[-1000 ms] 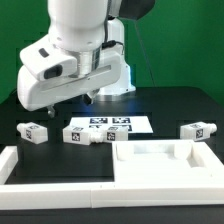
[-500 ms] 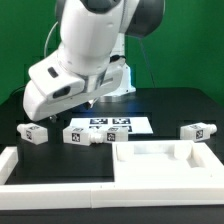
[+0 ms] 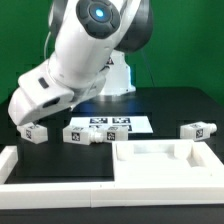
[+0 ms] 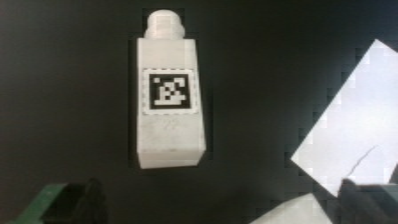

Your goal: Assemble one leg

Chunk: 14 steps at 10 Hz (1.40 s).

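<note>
Shows the leg (image 4: 169,100) flat on the black table (image 4: 54,80), tag up, peg end away from the gripper (image 4: 214,203), spread wide above it and gripping nothing, with only two blurred dark fingertips (image 4: 68,203) in frame. Beside the leg, a washed-out white shape (image 4: 356,130) cut off at the frame edge, too bright to name. In the exterior view, pincer itself hidden behind the white arm (image 3: 60,75), low over the leftmost post (image 3: 33,132) at 9 o'clock of the marker board (image 3: 110,125), unclear whether the same leg; big panel (image 3: 160,155) at 5 o'clock

Robotics lab: green backdrop (image 3: 18,40), marker board (image 3: 112,124).
</note>
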{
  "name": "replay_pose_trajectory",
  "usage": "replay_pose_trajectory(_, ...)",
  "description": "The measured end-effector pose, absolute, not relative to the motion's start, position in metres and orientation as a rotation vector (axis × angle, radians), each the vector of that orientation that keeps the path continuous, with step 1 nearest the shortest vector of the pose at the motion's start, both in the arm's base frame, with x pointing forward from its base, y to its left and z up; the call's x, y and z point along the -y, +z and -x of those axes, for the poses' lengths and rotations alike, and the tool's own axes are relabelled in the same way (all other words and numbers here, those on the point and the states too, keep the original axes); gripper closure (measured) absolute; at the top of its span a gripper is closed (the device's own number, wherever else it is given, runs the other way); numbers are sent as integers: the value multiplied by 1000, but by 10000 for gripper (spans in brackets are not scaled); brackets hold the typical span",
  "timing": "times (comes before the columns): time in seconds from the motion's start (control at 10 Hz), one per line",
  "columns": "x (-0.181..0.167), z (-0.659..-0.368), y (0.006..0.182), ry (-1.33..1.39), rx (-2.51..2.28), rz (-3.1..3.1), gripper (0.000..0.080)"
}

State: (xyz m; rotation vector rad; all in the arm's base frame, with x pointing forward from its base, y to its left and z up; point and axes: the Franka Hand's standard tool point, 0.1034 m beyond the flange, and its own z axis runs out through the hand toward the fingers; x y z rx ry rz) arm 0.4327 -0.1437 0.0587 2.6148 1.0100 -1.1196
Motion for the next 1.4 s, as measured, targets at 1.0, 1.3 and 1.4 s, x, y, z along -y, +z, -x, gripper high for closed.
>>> replay_pose_trajectory(1.0, 170, -419, 46, -1101, -901, -2628, 151)
replay_pose_trajectory(1.3, 191, -435, 36, -1143, -828, -2528, 151)
replay_pose_trajectory(1.4, 196, -436, 37, -1140, -813, -2531, 151)
